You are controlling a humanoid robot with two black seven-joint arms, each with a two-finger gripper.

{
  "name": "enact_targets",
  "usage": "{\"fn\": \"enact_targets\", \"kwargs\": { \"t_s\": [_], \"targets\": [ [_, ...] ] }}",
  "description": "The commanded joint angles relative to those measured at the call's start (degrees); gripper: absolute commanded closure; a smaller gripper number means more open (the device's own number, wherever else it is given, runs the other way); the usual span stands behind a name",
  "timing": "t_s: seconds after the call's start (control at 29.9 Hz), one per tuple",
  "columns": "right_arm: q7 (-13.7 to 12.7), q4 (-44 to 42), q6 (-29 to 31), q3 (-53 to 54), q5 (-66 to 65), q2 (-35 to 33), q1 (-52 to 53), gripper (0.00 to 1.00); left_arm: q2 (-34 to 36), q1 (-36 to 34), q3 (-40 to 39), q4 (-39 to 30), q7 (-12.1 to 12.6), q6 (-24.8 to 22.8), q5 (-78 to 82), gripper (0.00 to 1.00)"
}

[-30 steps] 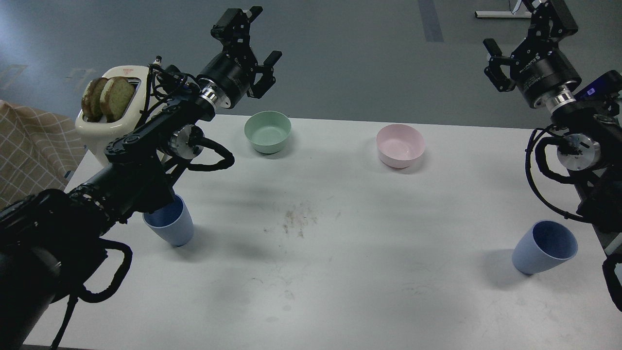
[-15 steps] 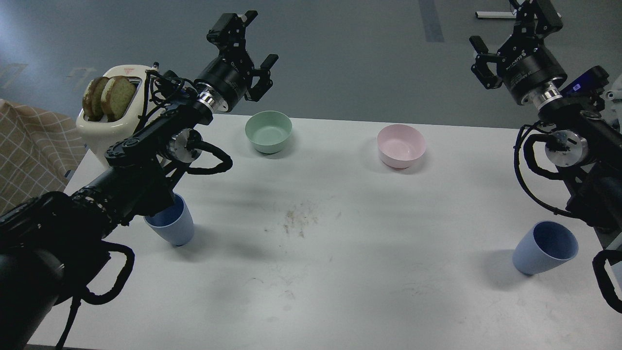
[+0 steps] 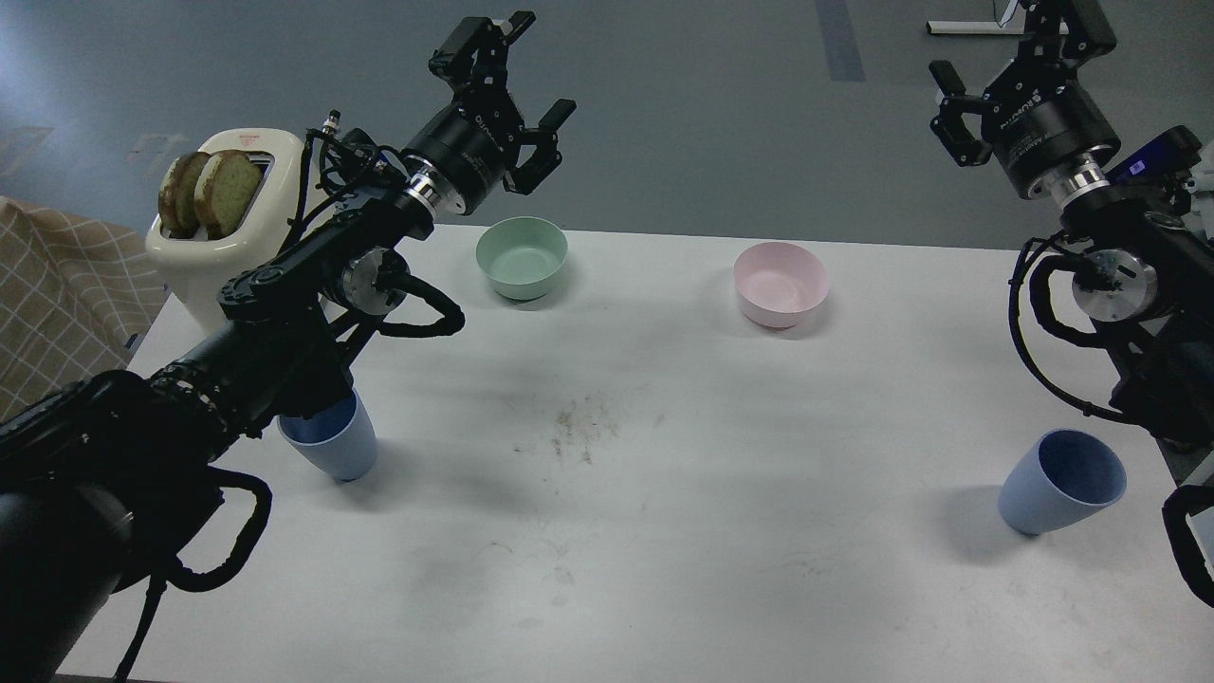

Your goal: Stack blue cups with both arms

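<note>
Far left, a toaster (image 3: 213, 242) with bread sits at the table (image 3: 664, 531) corner. Next, the left cup (image 3: 334, 446) stands upright near the left edge, half hidden under the left arm (image 3: 285, 313). Up beyond it, the left gripper (image 3: 531, 71) hangs high over the far edge, fingers spread wide, holding nothing. Green bowl (image 3: 522, 256) and pink bowl (image 3: 781, 283) sit side by side at the back, out of play. Over on the right, the right cup (image 3: 1062, 482) stands upright near the right edge, well apart from its twin. Above it, the right gripper (image 3: 996, 47) is raised too, fingers parted, empty.

These cups look light, stiff plastic, matte so probably not too slick, but thin-walled and tapered, so they could tip easily. Best bet: pinch across the upper wall just below the rim, or one finger inside the rim, and squeeze gently
</note>
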Motion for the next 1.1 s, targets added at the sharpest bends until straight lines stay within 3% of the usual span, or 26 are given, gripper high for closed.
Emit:
{"fn": "enact_targets", "kwargs": {
  "t_s": [0.0, 1.07],
  "targets": [
    [0.00, 0.25, 0.00, 0.08, 0.49, -0.02, 0.06, 0.00, 0.29, 0.03, -0.03, -0.69, 0.00, 0.05, -0.17, 0.02],
    [0.00, 2.01, 0.00, 0.16, 0.76, -0.28, 0.85, 0.00, 0.03, -0.06, -3.54, -2.88, 0.09, 0.31, -0.61, 0.02]
  ]
}}
